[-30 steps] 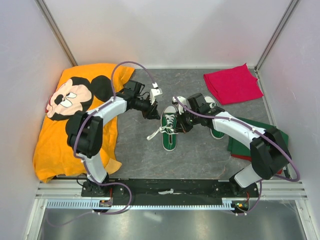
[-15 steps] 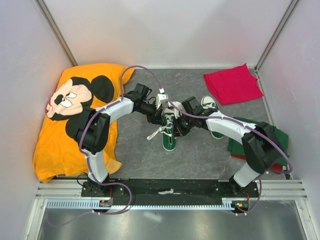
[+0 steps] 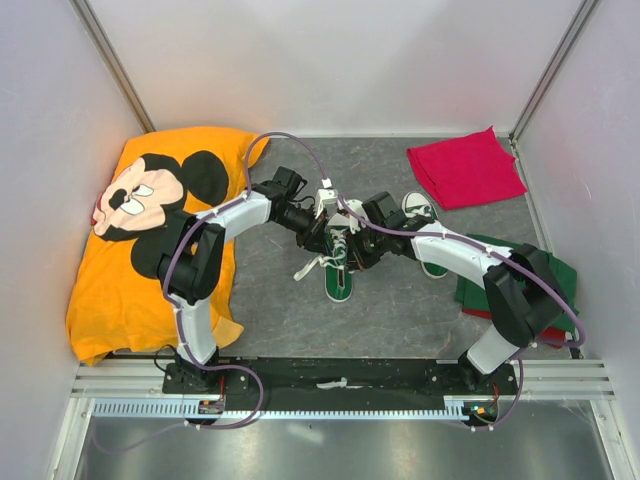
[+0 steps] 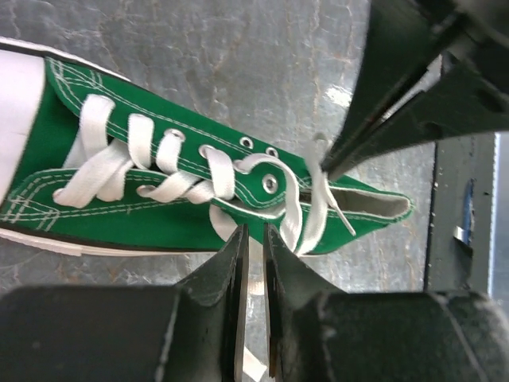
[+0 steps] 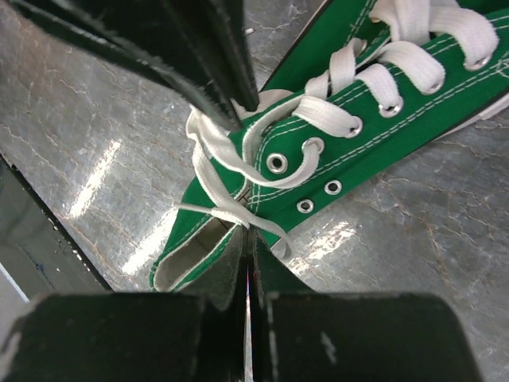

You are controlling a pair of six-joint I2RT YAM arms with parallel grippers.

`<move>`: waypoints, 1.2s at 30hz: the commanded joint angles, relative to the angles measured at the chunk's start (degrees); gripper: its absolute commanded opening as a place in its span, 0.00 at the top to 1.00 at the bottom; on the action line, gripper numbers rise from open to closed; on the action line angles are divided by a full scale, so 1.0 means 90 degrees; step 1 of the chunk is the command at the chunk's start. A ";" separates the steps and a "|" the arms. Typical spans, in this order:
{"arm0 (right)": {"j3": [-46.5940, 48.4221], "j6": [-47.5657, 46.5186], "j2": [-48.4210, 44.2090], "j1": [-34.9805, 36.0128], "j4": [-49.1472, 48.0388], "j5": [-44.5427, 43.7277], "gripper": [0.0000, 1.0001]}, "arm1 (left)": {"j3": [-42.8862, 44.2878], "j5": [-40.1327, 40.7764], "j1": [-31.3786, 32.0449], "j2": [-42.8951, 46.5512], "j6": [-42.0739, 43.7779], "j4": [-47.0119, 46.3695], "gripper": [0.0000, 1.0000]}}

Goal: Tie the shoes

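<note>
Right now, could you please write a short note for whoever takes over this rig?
Left gripper: jaws nearly shut, pinching a lace beside the top eyelets of the shoe.
Right gripper: shut on the other lace of the same shoe, near its heel opening.
Shoes: this one mid-table under both grippers; second shoe to its right.
Done: both laces gripped; no knot or bow visible.
Left: tie this shoe, then see to the second.

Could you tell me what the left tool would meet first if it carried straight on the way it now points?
Most likely the white lace near the top eyelets of the green shoe. The left tool sits at that shoe's side, though depth is unclear.
</note>
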State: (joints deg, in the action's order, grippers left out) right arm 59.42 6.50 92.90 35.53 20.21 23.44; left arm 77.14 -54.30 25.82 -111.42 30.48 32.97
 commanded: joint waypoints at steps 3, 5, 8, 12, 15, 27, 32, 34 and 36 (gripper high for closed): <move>0.0273 0.0361 -0.0020 0.0037 -0.0497 -0.0290 1.00 | 0.0247 -0.0548 -0.0106 -0.0081 0.0022 0.0301 0.80; 0.0253 0.0352 0.0009 0.0076 -0.0517 -0.0319 1.00 | 0.0276 -0.0606 -0.0154 -0.0091 -0.0046 0.0301 0.80; 0.0263 0.0352 0.0039 0.0202 -0.0517 -0.0504 1.00 | 0.0334 -0.0646 -0.0174 -0.0189 -0.0115 0.0399 0.79; 0.0215 0.0264 -0.0098 0.0271 -0.0439 -0.0583 1.00 | 0.0335 -0.0665 -0.0194 -0.0169 -0.0154 0.0448 0.72; 0.0127 0.0147 -0.0273 0.0271 -0.0292 -0.0593 1.00 | 0.0276 -0.0685 -0.0194 -0.0082 -0.0115 0.0438 0.69; -0.0166 0.0215 -0.0655 0.0173 -0.0243 -0.0642 1.00 | 0.0345 -0.0968 -0.0272 -0.0120 -0.0213 0.0438 0.61; -0.0244 0.0137 -0.0742 0.0154 -0.0165 -0.0632 1.00 | 0.0344 -0.1065 -0.0262 -0.0101 -0.0203 0.0448 0.59; -0.0303 0.0088 -0.0820 0.0164 -0.0146 -0.0613 1.00 | 0.0364 -0.1144 -0.0272 -0.0101 -0.0222 0.0448 0.57; -0.0371 0.0078 -0.0869 0.0164 -0.0146 -0.0612 1.00 | 0.0364 -0.1212 -0.0262 -0.0111 -0.0223 0.0438 0.57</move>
State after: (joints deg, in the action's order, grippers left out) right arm 57.17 7.90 88.18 37.10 18.72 17.96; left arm 78.43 -61.21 23.55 -112.90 29.71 36.80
